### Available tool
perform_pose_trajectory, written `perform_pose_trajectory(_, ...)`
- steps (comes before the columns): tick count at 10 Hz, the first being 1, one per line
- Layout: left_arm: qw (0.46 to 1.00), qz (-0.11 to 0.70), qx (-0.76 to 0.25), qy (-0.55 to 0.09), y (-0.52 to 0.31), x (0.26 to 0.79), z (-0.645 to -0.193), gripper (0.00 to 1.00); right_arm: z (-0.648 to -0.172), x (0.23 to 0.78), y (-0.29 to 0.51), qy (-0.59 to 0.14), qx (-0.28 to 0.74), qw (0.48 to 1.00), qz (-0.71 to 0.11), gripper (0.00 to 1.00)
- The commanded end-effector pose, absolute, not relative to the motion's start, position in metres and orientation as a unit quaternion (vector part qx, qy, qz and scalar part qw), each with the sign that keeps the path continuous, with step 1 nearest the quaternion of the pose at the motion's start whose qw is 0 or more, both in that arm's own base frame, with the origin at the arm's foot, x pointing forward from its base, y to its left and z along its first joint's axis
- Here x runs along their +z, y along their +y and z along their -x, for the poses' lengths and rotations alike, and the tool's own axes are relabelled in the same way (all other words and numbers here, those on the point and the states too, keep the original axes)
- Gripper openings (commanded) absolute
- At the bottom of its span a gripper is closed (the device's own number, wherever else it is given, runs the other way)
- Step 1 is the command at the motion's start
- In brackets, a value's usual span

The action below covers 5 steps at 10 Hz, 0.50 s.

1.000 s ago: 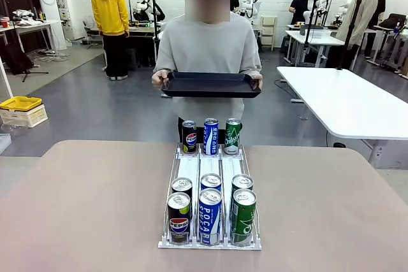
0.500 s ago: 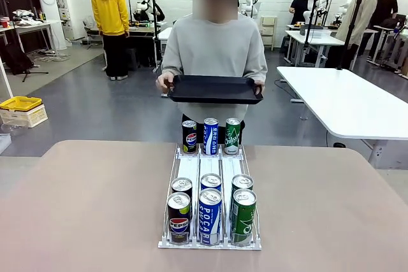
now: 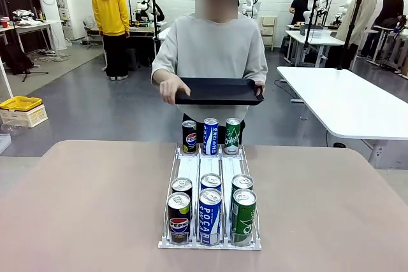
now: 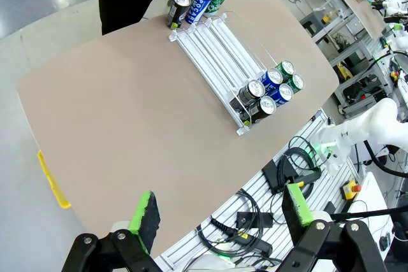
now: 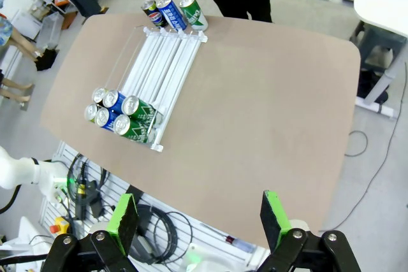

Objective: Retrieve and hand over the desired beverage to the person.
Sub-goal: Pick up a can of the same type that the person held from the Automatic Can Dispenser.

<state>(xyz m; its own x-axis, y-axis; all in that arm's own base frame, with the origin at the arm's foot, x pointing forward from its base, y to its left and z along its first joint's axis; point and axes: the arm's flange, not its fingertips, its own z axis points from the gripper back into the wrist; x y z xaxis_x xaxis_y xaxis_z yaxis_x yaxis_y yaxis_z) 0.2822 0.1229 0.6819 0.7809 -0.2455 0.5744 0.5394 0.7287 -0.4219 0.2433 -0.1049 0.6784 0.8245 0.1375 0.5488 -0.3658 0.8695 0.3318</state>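
A clear wire rack [image 3: 210, 170] holds black Pepsi cans [image 3: 179, 218], blue Pocari cans [image 3: 210, 216] and green cans [image 3: 243, 216] at its near end. One of each [image 3: 210, 136] stands at the far end. Which one is the desired beverage I cannot tell. The person [image 3: 210, 46] in a grey sweatshirt stands across the table, holding a black tray [image 3: 220, 91]. My left gripper [image 4: 220, 211] hangs open high above the near table edge, far from the rack [image 4: 217, 49]. My right gripper [image 5: 199, 221] is open too, high over the near table edge, off to the side of the rack.
The tan table [image 3: 83, 202] spreads wide on both sides of the rack. Cables and a mounting rail [image 4: 268, 202] lie below its near edge. A white table [image 3: 350, 103] stands at the back right, and a yellow bin [image 3: 20, 103] sits on the floor at the left.
The person has shifted slightly right with the tray. The hand on the picture's left has moved inward along the tray's edge. The cans and rack have not moved.
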Motion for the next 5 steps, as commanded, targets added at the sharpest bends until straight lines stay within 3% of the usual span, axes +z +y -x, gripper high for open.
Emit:
perform_pose_trajectory(1,0.893,0.3,-0.223,-0.251,0.1252,0.6816,-0.2821,1.0,-0.2447,0.6761,-0.1041,-0.262,0.137,0.93,-0.22,1.0)
perform_pose_trajectory(5,0.893,0.3,-0.223,-0.251,0.1252,0.6816,-0.2821,1.0,-0.2447,0.6761,-0.1041,-0.262,0.137,0.93,-0.22,1.0)
